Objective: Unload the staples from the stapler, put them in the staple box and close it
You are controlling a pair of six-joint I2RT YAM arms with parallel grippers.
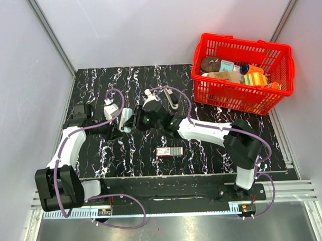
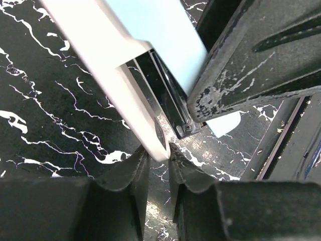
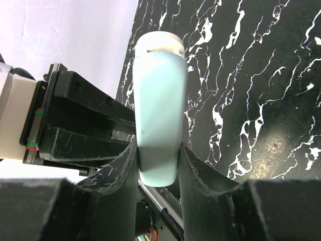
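The stapler point(image 1: 127, 120) is held up between both arms at the left middle of the table. It stands hinged apart in the left wrist view: pale-blue top point(image 2: 160, 35), white base point(image 2: 115, 75), grey metal inner parts point(image 2: 173, 108) between them. My right gripper point(image 3: 158, 155) is shut on the pale-blue body point(image 3: 159, 95), one finger against each side. My left gripper point(image 2: 157, 153) pinches the tip of the white base between its fingertips. One right finger point(image 2: 251, 55) shows close by in the left wrist view. No staples show.
A red basket point(image 1: 278, 63) with several packets stands at the back right. A small flat rectangular piece point(image 1: 169, 151) lies on the black marbled mat point(image 1: 204, 156) in front of the arms. A slim pale object point(image 1: 172, 98) lies behind the right wrist.
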